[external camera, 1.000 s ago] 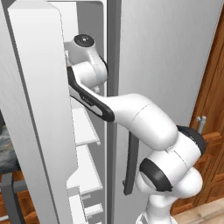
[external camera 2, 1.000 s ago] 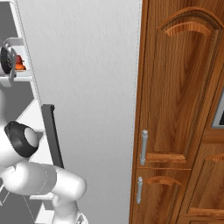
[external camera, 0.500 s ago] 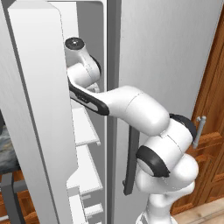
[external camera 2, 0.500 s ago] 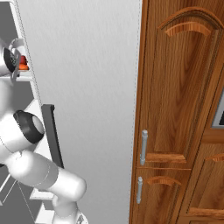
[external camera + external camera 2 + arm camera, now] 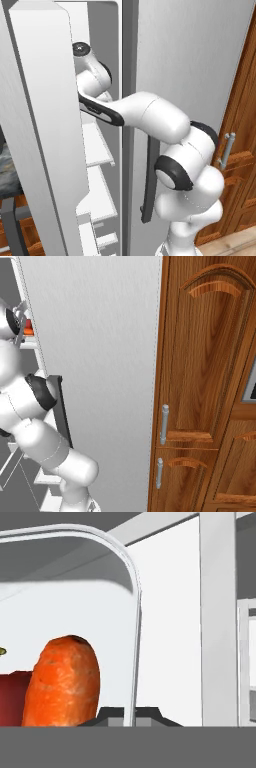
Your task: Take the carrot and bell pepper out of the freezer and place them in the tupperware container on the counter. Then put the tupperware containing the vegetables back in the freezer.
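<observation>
The orange carrot (image 5: pixel 62 682) lies close in front of the hand, just left of my gripper (image 5: pixel 129 716). Its dark fingertips stand together, shut, with the tupperware container's rim between them. The dark-red bell pepper (image 5: pixel 10 698) sits against the carrot's left side, cut off by the frame edge. In the right base view a sliver of the carrot (image 5: pixel 28 329) shows on a shelf beside my wrist. My arm reaches into the open freezer (image 5: pixel 97 145), and its door (image 5: pixel 45 125) hides the hand. The tupperware container is in the hand view, around the vegetables.
A rounded white rim (image 5: pixel 136 612) curves over the vegetables, down between the fingertips. White freezer shelves (image 5: pixel 100 192) stack below my arm. The fridge's dark vertical handle (image 5: pixel 150 180) hangs beside my elbow. Wooden cabinets (image 5: pixel 205 386) stand to the right, and a strip of marbled counter (image 5: pixel 7 170) lies left.
My wrist has pushed further left, deeper into the freezer at the same shelf height. The jaws have stayed shut.
</observation>
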